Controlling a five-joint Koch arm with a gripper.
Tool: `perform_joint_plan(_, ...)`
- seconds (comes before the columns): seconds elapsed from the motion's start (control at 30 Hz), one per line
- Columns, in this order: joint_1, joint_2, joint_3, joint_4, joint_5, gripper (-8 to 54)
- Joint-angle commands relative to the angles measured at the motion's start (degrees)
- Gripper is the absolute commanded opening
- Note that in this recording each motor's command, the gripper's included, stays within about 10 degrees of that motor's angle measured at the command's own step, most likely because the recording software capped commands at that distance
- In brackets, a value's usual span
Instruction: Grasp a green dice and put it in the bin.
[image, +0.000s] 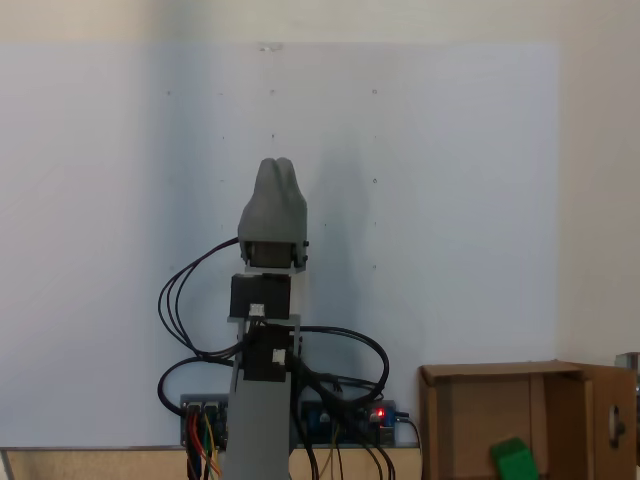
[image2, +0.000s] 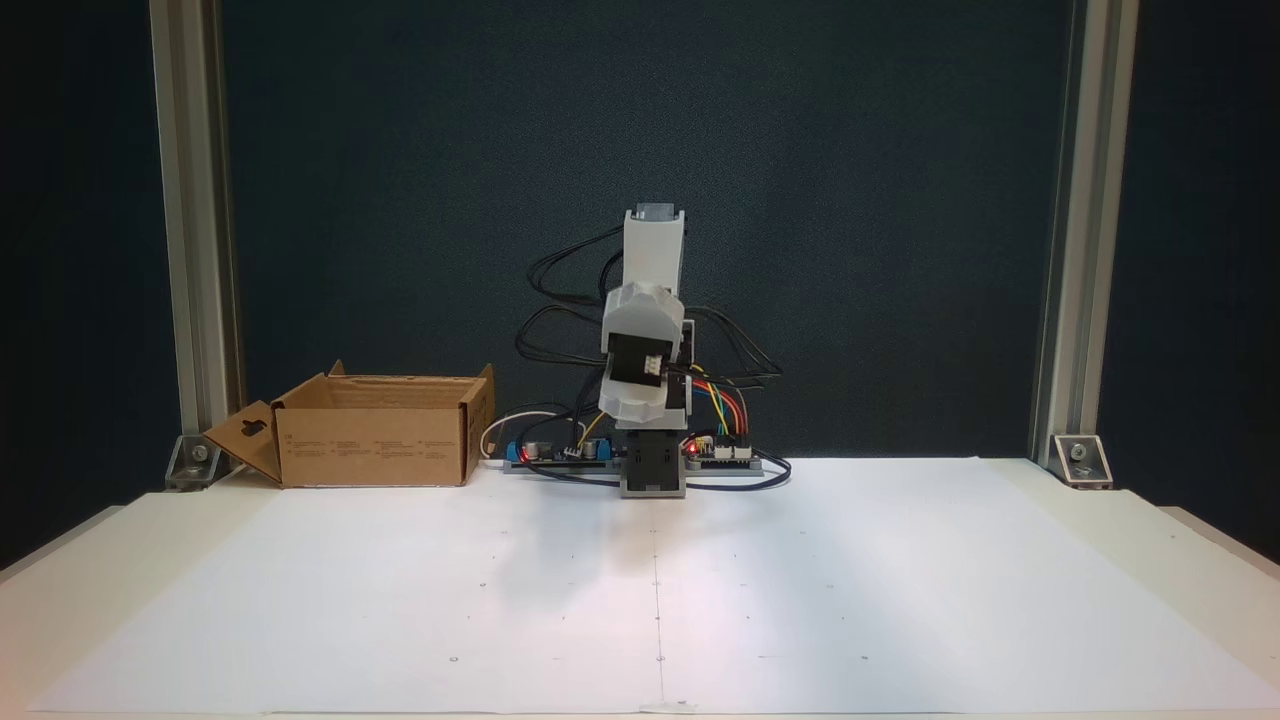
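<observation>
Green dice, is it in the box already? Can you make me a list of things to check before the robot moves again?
1. Green dice inside the cardboard box: ok, it lies in the box in a fixed view from above.
2. Box upright with flaps open: ok.
3. Gripper away from the box: ok, the arm reaches forward over the white sheet.
4. Gripper empty: ok, its jaws hold nothing.
5. White sheet in front of the arm free of other dice: ok.
6. Cables not snagged on the arm: cannot tell.
</observation>
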Motion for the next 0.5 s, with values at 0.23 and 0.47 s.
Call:
perform_joint_plan(0.23, -0.26, 5.27, -0.62, -19.67, 0.35, 44.6)
perform_joint_plan(0.47, -0.18, 5.27, 1.14, -21.09, 0.26, 44.6)
